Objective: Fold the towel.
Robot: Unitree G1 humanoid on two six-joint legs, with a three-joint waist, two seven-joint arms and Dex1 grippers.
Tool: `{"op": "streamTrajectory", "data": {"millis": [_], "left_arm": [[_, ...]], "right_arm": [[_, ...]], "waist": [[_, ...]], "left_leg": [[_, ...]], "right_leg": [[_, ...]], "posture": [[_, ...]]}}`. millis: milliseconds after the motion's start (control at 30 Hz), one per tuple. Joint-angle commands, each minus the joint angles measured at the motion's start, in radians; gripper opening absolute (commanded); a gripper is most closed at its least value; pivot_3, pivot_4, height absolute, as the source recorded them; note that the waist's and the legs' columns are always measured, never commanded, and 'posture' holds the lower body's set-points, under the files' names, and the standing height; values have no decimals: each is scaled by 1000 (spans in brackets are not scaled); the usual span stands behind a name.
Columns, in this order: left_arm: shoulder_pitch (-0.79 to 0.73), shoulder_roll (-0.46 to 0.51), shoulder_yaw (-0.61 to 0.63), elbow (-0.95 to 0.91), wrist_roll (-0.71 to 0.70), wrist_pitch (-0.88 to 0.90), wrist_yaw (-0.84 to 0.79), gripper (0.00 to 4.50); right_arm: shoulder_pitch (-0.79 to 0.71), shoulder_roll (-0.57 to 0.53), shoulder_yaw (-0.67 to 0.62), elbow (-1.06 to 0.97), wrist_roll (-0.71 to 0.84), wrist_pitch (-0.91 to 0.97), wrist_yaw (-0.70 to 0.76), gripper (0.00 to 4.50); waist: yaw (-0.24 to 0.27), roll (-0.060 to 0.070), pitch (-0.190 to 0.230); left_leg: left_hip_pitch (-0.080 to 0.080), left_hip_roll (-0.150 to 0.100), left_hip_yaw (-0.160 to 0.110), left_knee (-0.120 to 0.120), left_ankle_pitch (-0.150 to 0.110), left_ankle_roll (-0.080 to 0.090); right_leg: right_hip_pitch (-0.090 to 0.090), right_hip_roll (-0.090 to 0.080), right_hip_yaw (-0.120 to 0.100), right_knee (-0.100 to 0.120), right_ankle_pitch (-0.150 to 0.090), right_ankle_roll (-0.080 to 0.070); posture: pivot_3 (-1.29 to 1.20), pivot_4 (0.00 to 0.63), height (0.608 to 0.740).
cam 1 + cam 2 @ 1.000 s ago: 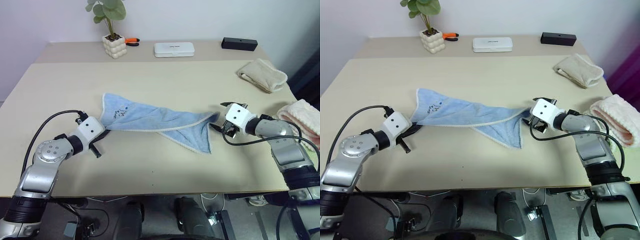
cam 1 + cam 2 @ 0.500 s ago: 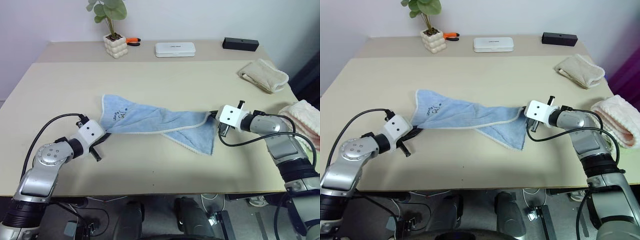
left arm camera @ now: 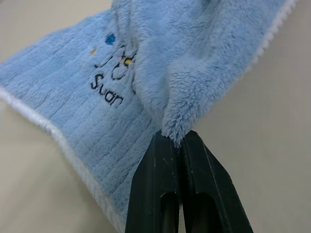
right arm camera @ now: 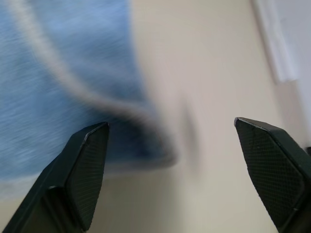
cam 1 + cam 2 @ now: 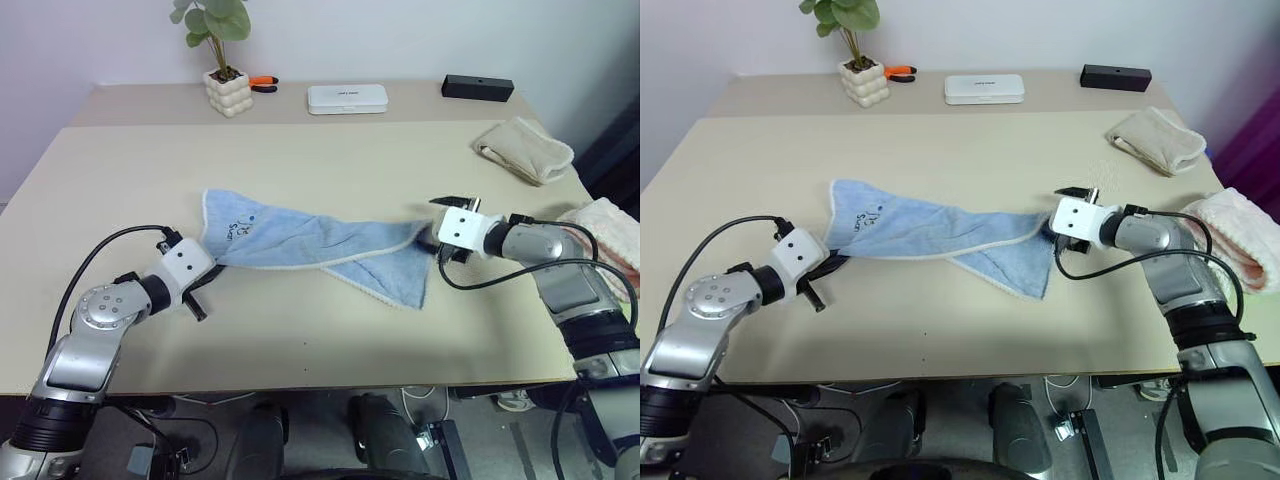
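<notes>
Towel (image 5: 310, 245) gripped at one end only.
Left gripper (image 3: 176, 141) is clamped on it; right gripper (image 4: 170, 133), fingers apart, needs closing on its corner.

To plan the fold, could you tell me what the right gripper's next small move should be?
Probably ease the right gripper onto the towel's corner and close: its jaws stand open with the hem just ahead, while the left gripper is shut on the other end.

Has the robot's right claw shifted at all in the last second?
Yes. The right gripper rose slightly toward the far table edge and rolled, judged against the beige folded towel; its jaws stand open.
</notes>
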State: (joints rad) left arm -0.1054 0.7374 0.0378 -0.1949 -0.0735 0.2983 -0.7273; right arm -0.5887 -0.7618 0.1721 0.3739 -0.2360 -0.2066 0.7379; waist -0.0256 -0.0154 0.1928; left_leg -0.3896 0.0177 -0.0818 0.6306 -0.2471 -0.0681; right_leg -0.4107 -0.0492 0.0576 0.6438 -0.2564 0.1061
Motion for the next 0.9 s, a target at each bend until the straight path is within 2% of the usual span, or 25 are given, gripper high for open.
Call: {"op": "streamTrajectory", "data": {"millis": [33, 67, 133, 200, 333, 500, 600, 733, 800, 900], "left_arm": [[-9, 5, 2, 3, 10, -22, 1, 0], [-9, 5, 2, 4, 9, -25, 3, 0], [-8, 5, 6, 5, 7, -27, 5, 0], [-8, 5, 11, 9, 5, -29, 7, 0], [5, 10, 22, 22, 2, -44, 7, 0], [2, 15, 44, 62, -2, -68, 14, 0], [-95, -3, 68, 139, -13, -92, 46, 0], [-367, -44, 89, 330, 0, -154, 141, 0], [-622, -56, 107, 517, 22, -225, 241, 0], [-851, -55, 125, 711, 27, -303, 309, 0]], "right_arm": [[-50, 22, 17, 57, -29, -61, -32, 4267], [-59, 27, 22, 72, -35, -70, -35, 3745], [-72, 28, 30, 95, -46, -91, -36, 2974], [-80, 26, 36, 109, -50, -108, -35, 1878], [-75, 16, 27, 94, -37, -117, -21, 9], [-84, -10, 5, 70, -31, -116, -20, 9], [-145, -20, -26, 83, -28, -102, -59, 9], [-271, -21, -40, 167, -60, -117, -143, 9], [-407, -27, -43, 253, -91, -133, -217, 9], [-534, -31, -45, 327, -99, -160, -267, 9]], "waist": [[-1, 0, 0], [-2, 0, 0], [-2, 0, 0], [-2, 0, 0], [-7, 0, 0], [-17, 0, 0], [-17, 1, 1], [-15, 0, 1], [-13, -1, 2], [-18, -3, 3]], "left_leg": [[0, 0, 0, 0, 0, 0], [0, 0, 0, 0, 0, 0], [0, 0, 0, 0, 0, 0], [0, 0, 0, 0, 0, 0], [0, 0, 0, 0, 0, 0], [0, 0, 0, 0, 0, 0], [0, 0, 0, 0, 0, 0], [-1, 0, -1, 2, 0, 0], [-1, -1, -1, 2, 0, 0], [-5, -1, -1, 2, 1, -1]], "right_leg": [[0, 0, 0, 0, 0, 0], [0, 0, 0, 0, 0, 0], [0, 0, 0, 0, 0, 0], [0, 0, 0, 0, 0, 0], [0, 0, 0, 0, 0, 0], [0, 0, 0, 1, 0, 0], [0, 0, 0, 1, 0, 0], [-1, 0, 0, 2, 0, 0], [0, -1, -1, 2, 0, 0], [-5, -1, -1, 2, 1, 0]], "posture": [[0, 150, 737], [0, 150, 737], [0, 150, 737], [0, 150, 737], [0, 150, 737], [0, 150, 737], [0, 150, 737], [0, 150, 737], [0, 150, 737], [0, 150, 737]]}}
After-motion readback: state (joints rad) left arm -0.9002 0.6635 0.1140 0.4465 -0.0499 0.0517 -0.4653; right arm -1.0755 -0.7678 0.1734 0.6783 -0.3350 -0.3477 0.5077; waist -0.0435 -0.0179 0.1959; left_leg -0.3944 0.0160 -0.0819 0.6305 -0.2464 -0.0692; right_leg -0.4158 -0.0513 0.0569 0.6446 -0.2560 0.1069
